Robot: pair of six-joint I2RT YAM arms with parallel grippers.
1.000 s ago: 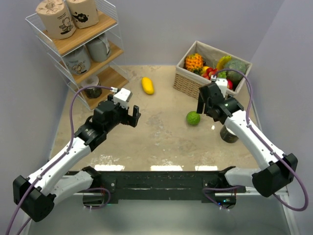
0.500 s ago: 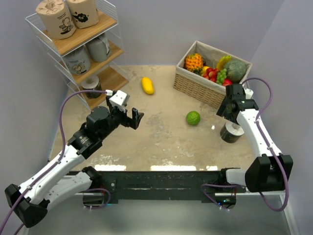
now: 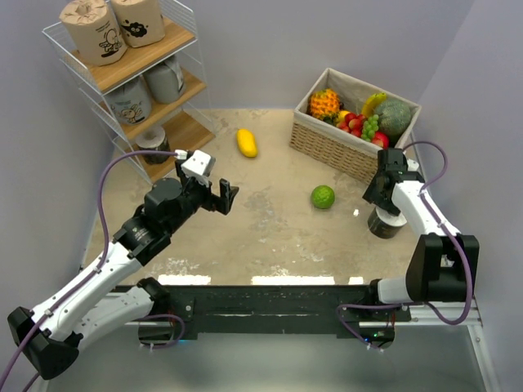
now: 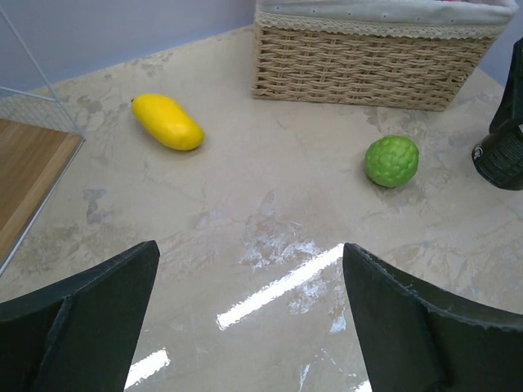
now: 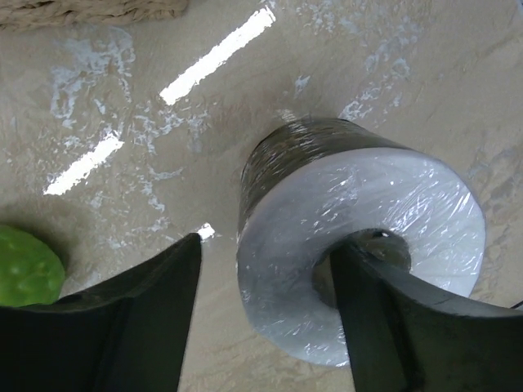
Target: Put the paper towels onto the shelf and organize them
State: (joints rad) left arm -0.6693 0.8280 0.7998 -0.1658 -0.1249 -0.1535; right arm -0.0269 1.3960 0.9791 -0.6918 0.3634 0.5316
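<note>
Tan and grey rolls already sit on the shelf. One dark roll is left on the table, under the right claw, which is spread open over it, not gripping. The left claw gapes empty.

Right pincer now down over dark grey roll

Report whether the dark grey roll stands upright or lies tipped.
Upright: the dark grey roll stands on end, white face and core hole pointing up.

Shelf back-left; basket back-right; mango, lime between
</note>
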